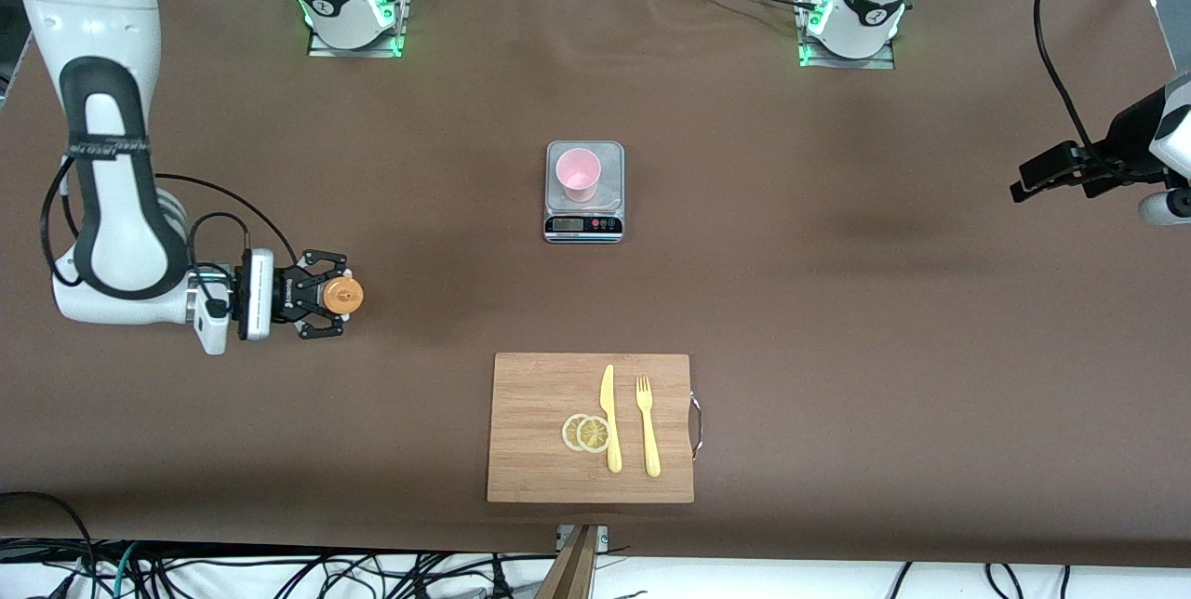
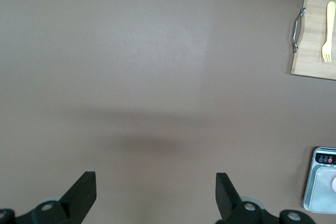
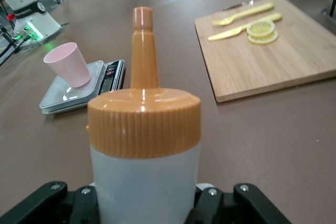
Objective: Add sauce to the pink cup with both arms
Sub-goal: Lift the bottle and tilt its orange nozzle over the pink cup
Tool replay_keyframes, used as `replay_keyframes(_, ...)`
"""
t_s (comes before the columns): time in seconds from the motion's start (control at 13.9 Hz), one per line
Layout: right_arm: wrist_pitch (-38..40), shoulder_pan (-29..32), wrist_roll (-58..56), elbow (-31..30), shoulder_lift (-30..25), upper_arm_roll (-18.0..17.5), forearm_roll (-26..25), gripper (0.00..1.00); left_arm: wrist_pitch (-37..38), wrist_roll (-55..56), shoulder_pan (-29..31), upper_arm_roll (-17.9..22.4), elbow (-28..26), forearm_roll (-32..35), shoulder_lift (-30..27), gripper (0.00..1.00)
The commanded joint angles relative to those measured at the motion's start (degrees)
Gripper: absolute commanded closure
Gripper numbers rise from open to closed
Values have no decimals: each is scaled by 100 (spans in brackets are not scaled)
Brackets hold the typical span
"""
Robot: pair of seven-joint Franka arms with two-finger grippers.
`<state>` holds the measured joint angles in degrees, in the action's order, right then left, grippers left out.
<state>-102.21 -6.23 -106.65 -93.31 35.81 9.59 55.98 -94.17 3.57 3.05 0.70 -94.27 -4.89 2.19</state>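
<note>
The sauce bottle, whitish with an orange cap and nozzle, stands upright in my right gripper toward the right arm's end of the table. The gripper is shut on the bottle's body, as the right wrist view shows around the bottle and the gripper. The pink cup stands upright on a small scale at mid-table; it also shows in the right wrist view. My left gripper is open and empty over bare table at the left arm's end; the left wrist view shows it with its jaws wide apart.
A wooden cutting board lies nearer the front camera than the scale, with a yellow knife, a yellow fork and two lemon slices. The brown table cloth is bare between the bottle and the scale.
</note>
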Motion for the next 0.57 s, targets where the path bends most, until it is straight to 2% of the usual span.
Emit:
replay_keyframes(0.0, -351, -544, 1335, -82, -521, 34, -866, 100, 197, -49, 46, 27, 137, -135, 18, 0)
replay_keyframes(0.22, -546, -1063, 2050, -65, -785, 25, -1859, 100, 197, -49, 46, 27, 137, -135, 9, 0)
replay_keyframes(0.5, -467, -1555, 2884, -179, -1224, 17, -2678, 100, 197, -32, 46, 27, 137, -135, 9, 0)
